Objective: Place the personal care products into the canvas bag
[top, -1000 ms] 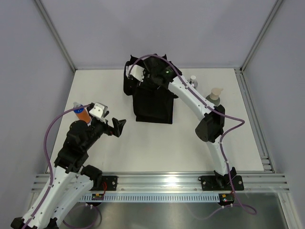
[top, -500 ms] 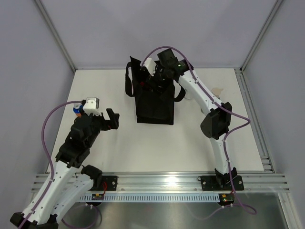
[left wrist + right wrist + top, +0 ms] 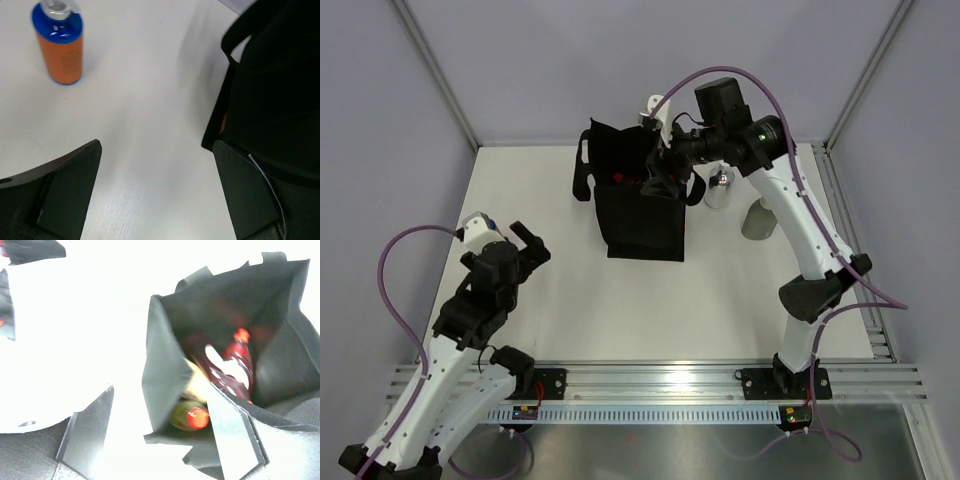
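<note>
- Canvas bag [image 3: 640,215]: upright, mid-table toward the far side, mouth open, strap handles drooping at its left and right edges.
- Right gripper [image 3: 662,170]: over the bag's near right corner, pointing down into the mouth.
- Right wrist view: right gripper [image 3: 159,390] spread wide, one finger on each side of the bag's near wall, nothing pinched between them.
- Inside the bag [image 3: 220,295], below the right gripper: dark red bottles [image 3: 240,357] lying tilted, a yellow bottle with red cap [image 3: 187,416] at the bottom by the near wall, and a pale cream shape [image 3: 197,385] between them, too blurred to name.
- None of the bagged bottles touching the right fingers.
- Small silver bottle [image 3: 718,190]: upright on the table [image 3: 620,300], just right of the bag, below the right arm.
- Grey-green bottle [image 3: 757,220]: right of the silver one and nearer, apart from the bag.
- Left gripper [image 3: 525,242]: over the left half of the table, well apart from the bag, aimed far and right.
- Left wrist view: left gripper [image 3: 156,145] fully wide, bare table between the fingers, nothing held.
- Orange bottle [image 3: 60,42] with blue collar: upright, ahead and left of the left fingers, apart from them; bag [image 3: 275,90] off to the right.
- Top view: orange bottle almost hidden behind the left wrist.
</note>
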`<state>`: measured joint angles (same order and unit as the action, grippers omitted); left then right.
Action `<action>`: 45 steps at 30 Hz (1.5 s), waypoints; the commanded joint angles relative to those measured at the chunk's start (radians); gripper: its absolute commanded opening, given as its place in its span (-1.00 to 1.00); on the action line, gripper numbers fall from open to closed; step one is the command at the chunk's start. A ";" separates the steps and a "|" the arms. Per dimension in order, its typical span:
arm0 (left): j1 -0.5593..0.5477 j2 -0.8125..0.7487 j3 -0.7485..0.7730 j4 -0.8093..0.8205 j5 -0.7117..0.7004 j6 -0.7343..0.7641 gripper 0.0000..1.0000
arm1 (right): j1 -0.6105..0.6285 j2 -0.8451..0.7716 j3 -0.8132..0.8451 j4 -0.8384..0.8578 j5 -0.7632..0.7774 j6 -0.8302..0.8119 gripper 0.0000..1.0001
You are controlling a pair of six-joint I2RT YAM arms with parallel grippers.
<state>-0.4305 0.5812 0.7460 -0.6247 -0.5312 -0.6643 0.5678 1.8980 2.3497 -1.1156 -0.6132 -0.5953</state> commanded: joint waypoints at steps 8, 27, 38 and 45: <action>0.182 0.279 0.164 -0.050 -0.106 -0.046 0.97 | -0.058 -0.348 -0.309 0.167 -0.173 0.158 0.78; 0.621 0.847 0.300 0.282 0.194 0.255 0.98 | -0.278 -0.655 -0.937 0.362 -0.405 0.117 0.84; 0.661 0.987 0.314 0.373 0.267 0.312 0.69 | -0.339 -0.659 -0.989 0.379 -0.450 0.094 0.85; 0.661 0.925 0.279 0.430 0.286 0.339 -0.35 | -0.342 -0.636 -0.988 0.364 -0.456 0.078 0.85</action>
<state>0.2249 1.5749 1.0210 -0.2913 -0.2672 -0.3515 0.2325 1.2579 1.3605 -0.7719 -1.0389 -0.4942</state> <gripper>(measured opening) 0.644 0.922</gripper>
